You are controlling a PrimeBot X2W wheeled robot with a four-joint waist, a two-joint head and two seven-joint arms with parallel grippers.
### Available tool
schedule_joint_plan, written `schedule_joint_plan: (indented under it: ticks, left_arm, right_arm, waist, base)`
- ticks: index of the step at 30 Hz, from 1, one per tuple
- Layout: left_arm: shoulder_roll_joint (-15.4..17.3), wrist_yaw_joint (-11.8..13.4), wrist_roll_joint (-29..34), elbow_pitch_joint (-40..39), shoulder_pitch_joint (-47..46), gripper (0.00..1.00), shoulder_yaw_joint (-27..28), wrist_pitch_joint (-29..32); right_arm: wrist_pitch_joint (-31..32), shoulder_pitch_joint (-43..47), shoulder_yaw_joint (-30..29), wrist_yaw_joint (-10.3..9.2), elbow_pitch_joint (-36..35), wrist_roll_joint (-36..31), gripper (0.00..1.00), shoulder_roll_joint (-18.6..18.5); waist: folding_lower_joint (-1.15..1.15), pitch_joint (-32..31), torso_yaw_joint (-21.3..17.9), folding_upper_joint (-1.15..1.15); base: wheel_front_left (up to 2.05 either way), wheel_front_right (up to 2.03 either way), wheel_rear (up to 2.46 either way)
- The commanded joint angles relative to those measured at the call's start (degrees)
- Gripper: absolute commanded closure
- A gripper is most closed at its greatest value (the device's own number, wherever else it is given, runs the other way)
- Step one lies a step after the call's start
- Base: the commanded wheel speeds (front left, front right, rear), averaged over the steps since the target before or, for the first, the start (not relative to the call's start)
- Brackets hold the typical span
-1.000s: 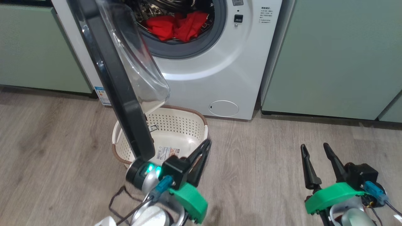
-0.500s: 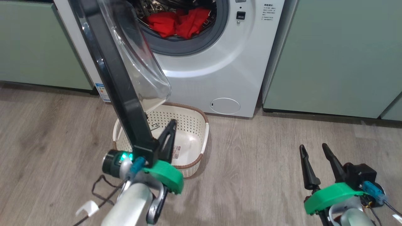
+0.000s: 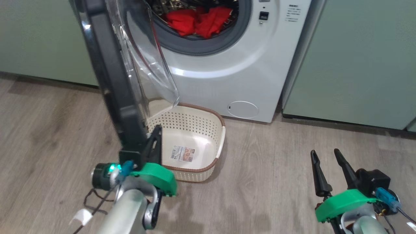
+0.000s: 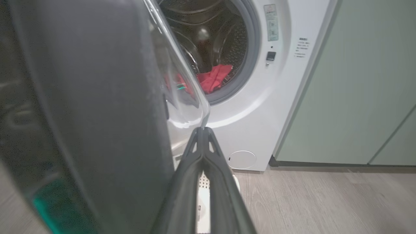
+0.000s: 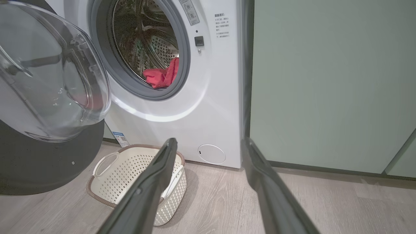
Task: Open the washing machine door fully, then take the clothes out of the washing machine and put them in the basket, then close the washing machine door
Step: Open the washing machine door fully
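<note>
The washing machine (image 3: 227,65) stands with its door (image 3: 110,81) swung out to the left, black rim edge-on and clear window (image 3: 146,65) bulging toward the drum. Red clothes (image 3: 198,21) lie in the drum mouth, also seen as clothes (image 5: 159,76) and clothes (image 4: 213,78). The cream basket (image 3: 221,130) sits on the floor under the door. My left gripper (image 3: 156,136) is shut and empty, its fingers (image 4: 203,139) against the inner side of the door's (image 4: 97,113) lower rim. My right gripper (image 3: 325,152) is open and empty at the lower right, well off the washer.
Pale green cabinets (image 3: 357,65) flank the washer on both sides. A small round white flap (image 3: 242,109) sits low on the washer front. Wood floor (image 3: 276,169) lies open between the basket (image 5: 136,147) and my right gripper (image 5: 209,143).
My shut left gripper has moved left along with the door's lower edge, and the door has swung wider. The head camera has shifted too. The right gripper has stayed put.
</note>
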Motion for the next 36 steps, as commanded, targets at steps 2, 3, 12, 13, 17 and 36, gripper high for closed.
schedule_joint_plan:
  ticks: [2, 3, 12, 13, 17, 36]
  left_arm:
    - [1.6, 0.9, -0.3, -2.4, -1.5, 1.00, 4.5, -0.5]
    - [1.9, 1.1, -0.3, -2.8, -1.0, 1.00, 5.3, -0.5]
    - [5.7, 2.5, -1.1, -4.4, 2.9, 1.00, 13.8, -0.5]
    - [6.2, 2.6, -1.1, -4.5, 3.0, 1.00, 14.8, -0.5]
    - [8.2, 3.0, -1.4, -3.6, 2.1, 1.00, 19.0, -0.5]
    - [11.5, -1.0, -0.5, 9.0, -7.2, 1.00, 33.7, -0.5]
  right_arm:
    - [-0.5, -1.1, 1.4, -0.03, -1.5, 0.4, 0.00, -0.6]
    - [-0.5, -1.0, 1.5, -0.03, -1.4, 0.4, 0.00, -0.6]
    - [-0.5, -0.4, 2.0, -0.03, -1.3, 0.7, 0.00, -0.3]
    - [-0.5, -0.4, 2.1, -0.03, -1.3, 0.7, 0.00, -0.2]
    - [-0.5, -0.6, 2.2, -0.03, -1.1, 0.7, 0.00, -0.2]
    - [-0.5, -2.8, 3.8, -0.03, -1.0, 1.0, 0.00, -1.9]
  waist:
    - [0.00, -0.2, 1.2, 0.00]
    - [0.00, -0.3, 1.6, 0.00]
    - [0.00, -0.8, 5.6, 0.00]
    - [0.00, -0.8, 6.0, 0.00]
    - [0.00, -0.7, 7.1, 0.00]
    - [0.00, 2.1, 6.2, 0.00]
  base:
    - [0.00, 0.00, 0.00]
    - [0.00, 0.00, 0.00]
    - [0.00, 0.00, 0.00]
    - [0.00, 0.00, 0.00]
    - [0.00, 0.00, 0.00]
    - [0.00, 0.00, 0.00]
